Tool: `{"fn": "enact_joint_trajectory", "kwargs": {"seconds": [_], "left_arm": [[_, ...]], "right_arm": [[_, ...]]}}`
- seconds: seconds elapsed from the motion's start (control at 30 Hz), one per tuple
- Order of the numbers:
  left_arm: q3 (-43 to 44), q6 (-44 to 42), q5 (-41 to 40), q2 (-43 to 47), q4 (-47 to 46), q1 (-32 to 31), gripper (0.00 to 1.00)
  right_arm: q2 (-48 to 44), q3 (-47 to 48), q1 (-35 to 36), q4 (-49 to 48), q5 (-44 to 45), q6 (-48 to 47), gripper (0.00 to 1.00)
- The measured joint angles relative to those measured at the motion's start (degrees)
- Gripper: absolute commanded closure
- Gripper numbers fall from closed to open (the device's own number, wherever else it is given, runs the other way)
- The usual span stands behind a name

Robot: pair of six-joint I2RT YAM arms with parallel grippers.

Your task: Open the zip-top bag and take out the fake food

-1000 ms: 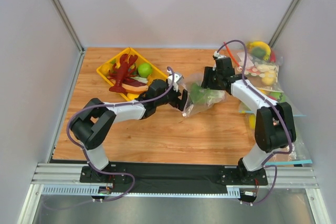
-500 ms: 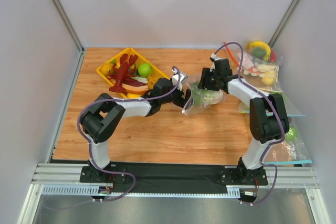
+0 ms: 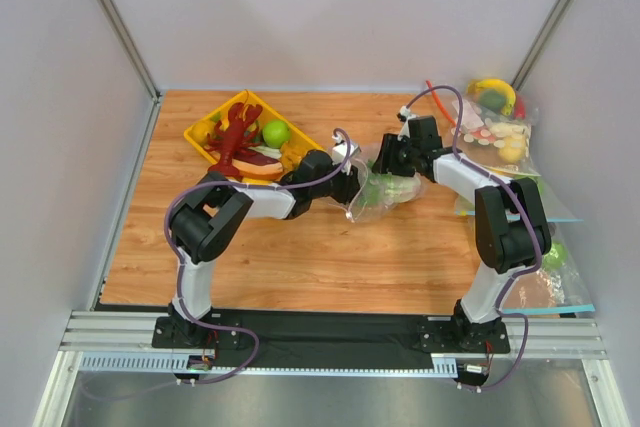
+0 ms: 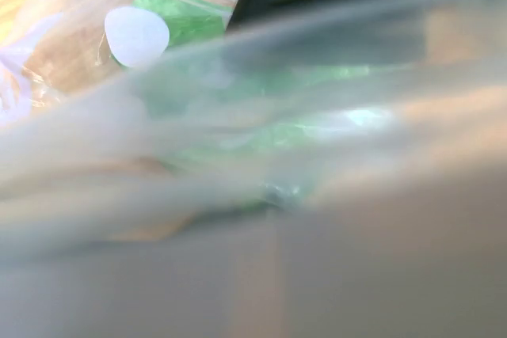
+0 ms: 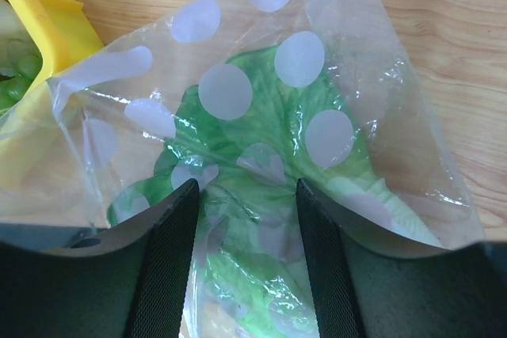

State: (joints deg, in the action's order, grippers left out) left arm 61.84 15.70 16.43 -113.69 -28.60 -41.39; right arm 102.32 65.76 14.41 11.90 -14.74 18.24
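The zip-top bag (image 3: 378, 197) lies mid-table, clear with white dots, and holds the green-and-white lettuce head (image 3: 385, 185). My right gripper (image 3: 388, 162) comes at it from behind. In the right wrist view its fingers (image 5: 247, 187) clamp the bag (image 5: 380, 77) and the lettuce (image 5: 253, 128) inside it. My left gripper (image 3: 350, 185) is at the bag's left end, its jaws hidden by plastic. The left wrist view is blurred film with green lettuce (image 4: 261, 132) behind it. The red lobster (image 3: 235, 137) and the green fruit (image 3: 275, 132) lie in the yellow tray (image 3: 195, 135).
The yellow tray's corner (image 5: 47, 13) sits just left of the bag. A heap of other clear bags with toy food (image 3: 495, 127) fills the back right corner, and more bags (image 3: 545, 247) lie along the right edge. Grey walls close in three sides.
My left gripper has come down and nearly closed at the bag's left end. The right gripper has edged slightly left with the bag.
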Motion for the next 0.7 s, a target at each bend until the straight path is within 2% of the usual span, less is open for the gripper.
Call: {"fn": "enact_joint_trajectory", "kwargs": {"seconds": [0.03, 0.07, 0.27, 0.5, 0.7], "left_arm": [[0.15, 0.28, 0.17, -0.26, 0.0, 0.04, 0.85], [0.17, 0.39, 0.31, -0.44, -0.04, 0.11, 1.0], [-0.2, 0.76, 0.39, -0.44, -0.26, 0.61, 1.0], [-8.22, 1.79, 1.46, 4.48, -3.21, 2.84, 1.0], [-9.57, 1.84, 2.08, 5.62, -3.65, 3.65, 1.0]], "right_arm": [[-0.04, -0.15, 0.0, -0.22, -0.13, -0.02, 0.46], [-0.15, -0.22, 0.0, -0.26, -0.2, 0.0, 0.46], [-2.73, -0.92, 0.02, 1.7, -0.24, -0.09, 0.41], [-9.09, -1.38, 0.5, 8.35, 3.43, -1.86, 0.37], [-9.64, -1.62, -0.39, 10.21, 5.7, -2.67, 0.36]]}}
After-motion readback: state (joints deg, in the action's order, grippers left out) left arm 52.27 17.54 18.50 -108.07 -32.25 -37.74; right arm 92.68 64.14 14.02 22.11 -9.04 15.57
